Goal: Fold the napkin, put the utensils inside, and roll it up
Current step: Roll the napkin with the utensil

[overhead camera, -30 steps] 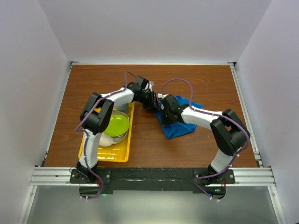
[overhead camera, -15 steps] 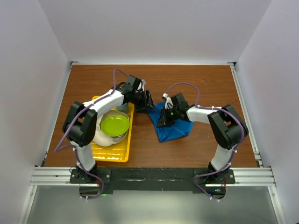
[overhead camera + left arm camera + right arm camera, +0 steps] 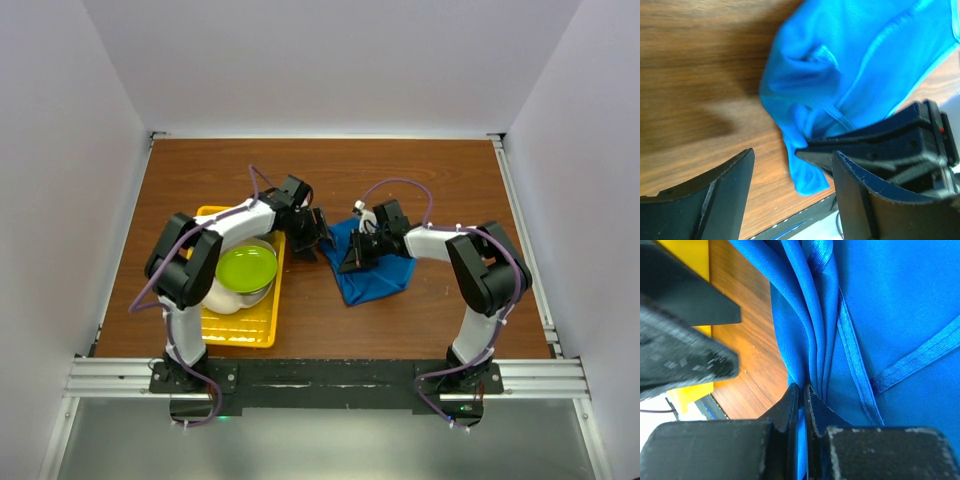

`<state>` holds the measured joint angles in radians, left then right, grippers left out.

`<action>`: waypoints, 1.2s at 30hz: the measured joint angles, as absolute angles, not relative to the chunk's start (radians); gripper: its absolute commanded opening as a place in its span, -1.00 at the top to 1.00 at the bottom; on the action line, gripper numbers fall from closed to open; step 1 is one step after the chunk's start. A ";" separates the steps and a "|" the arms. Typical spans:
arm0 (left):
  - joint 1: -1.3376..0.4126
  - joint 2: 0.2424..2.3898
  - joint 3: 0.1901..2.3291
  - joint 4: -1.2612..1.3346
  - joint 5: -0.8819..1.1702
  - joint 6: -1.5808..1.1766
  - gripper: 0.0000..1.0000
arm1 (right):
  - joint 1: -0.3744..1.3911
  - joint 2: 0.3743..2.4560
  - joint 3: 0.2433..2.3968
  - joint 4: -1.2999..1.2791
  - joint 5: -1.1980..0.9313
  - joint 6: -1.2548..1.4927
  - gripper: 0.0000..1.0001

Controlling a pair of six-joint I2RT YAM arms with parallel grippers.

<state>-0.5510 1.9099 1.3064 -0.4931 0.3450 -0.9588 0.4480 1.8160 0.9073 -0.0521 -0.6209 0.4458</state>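
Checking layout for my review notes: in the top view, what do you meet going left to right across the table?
tray → green bowl → left pincer → napkin

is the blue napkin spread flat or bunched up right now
Bunched, not flat: the bright blue cloth napkin lies in gathered pleats, one edge pinched in the shut right claw.
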 measured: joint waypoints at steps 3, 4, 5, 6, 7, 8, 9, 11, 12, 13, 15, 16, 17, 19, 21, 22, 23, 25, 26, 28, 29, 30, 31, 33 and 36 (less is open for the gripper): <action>-0.551 1.943 1.294 -0.457 0.354 -1.008 -0.27 | 0.438 1.827 0.907 -0.047 -0.648 0.445 1.00; -0.553 1.958 1.294 -0.442 0.360 -1.021 -0.26 | 0.437 1.828 0.907 -0.045 -0.653 0.445 1.00; -0.557 1.972 1.294 -0.425 0.364 -1.036 -0.25 | 0.435 1.829 0.907 -0.044 -0.659 0.445 1.00; -0.560 1.986 1.294 -0.415 0.364 -1.047 -0.24 | 0.432 1.831 0.907 -0.043 -0.665 0.445 1.00; -0.560 1.996 1.293 -0.408 0.381 -1.065 -0.24 | 0.431 1.832 0.904 -0.038 -0.670 0.445 1.00; -0.560 1.998 1.293 -0.405 0.389 -1.084 -0.19 | 0.430 1.832 0.902 -0.036 -0.675 0.445 1.00; -0.560 1.998 1.293 -0.404 0.389 -1.094 -0.16 | 0.429 1.832 0.900 -0.035 -0.678 0.445 1.00; -0.560 1.999 1.286 -0.397 0.385 -1.117 -0.09 | 0.424 1.832 0.898 -0.033 -0.686 0.445 1.00; -0.560 1.999 1.282 -0.395 0.384 -1.125 -0.08 | 0.423 1.832 0.897 -0.033 -0.691 0.444 1.00; -0.560 1.999 1.280 -0.394 0.380 -1.131 -0.06 | 0.422 1.832 0.896 -0.034 -0.695 0.444 1.00; -0.564 2.000 1.280 -0.392 0.372 -1.142 0.06 | 0.418 1.832 0.895 -0.036 -0.700 0.444 1.00; -0.567 2.001 1.280 -0.391 0.363 -1.143 0.09 | 0.418 1.832 0.895 -0.037 -0.701 0.444 1.00; -0.571 2.001 1.280 -0.391 0.352 -1.148 0.14 | 0.418 1.832 0.895 -0.038 -0.701 0.444 1.00; -0.580 2.001 1.278 -0.385 0.332 -1.153 0.20 | 0.418 1.832 0.895 -0.039 -0.702 0.443 1.00; -0.588 2.001 1.267 -0.361 0.324 -1.161 0.32 | 0.416 1.832 0.896 -0.044 -0.702 0.440 1.00; -0.591 2.001 1.262 -0.351 0.321 -1.166 0.34 | 0.416 1.832 0.898 -0.050 -0.702 0.436 1.00; -0.594 2.002 1.255 -0.338 0.320 -1.168 0.43 | 0.416 1.832 0.900 -0.056 -0.702 0.430 1.00; -0.597 2.004 1.250 -0.319 0.319 -1.168 0.88 | 0.416 1.832 0.907 -0.074 -0.698 0.417 1.00; -0.598 2.007 1.250 -0.314 0.319 -1.168 0.98 | 0.415 1.832 0.912 -0.086 -0.695 0.410 0.94; -0.599 2.017 1.252 -0.297 0.326 -1.168 1.00 | 0.411 1.829 0.923 -0.117 -0.677 0.395 0.70; -0.600 2.018 1.253 -0.292 0.328 -1.168 1.00 | 0.411 1.824 0.926 -0.130 -0.668 0.390 0.51; -0.603 2.022 1.256 -0.286 0.329 -1.170 1.00 | 0.413 1.814 0.931 -0.150 -0.639 0.382 0.39; -0.605 2.026 1.262 -0.284 0.329 -1.171 1.00 | 0.418 1.801 0.933 -0.169 -0.614 0.376 0.18; -0.611 2.033 1.276 -0.285 0.328 -1.172 1.00 | 0.434 1.766 0.943 -0.216 -0.552 0.364 0.07; -0.619 2.035 1.281 -0.290 0.321 -1.187 1.00 | 0.497 1.697 0.974 -0.303 -0.404 0.337 -0.11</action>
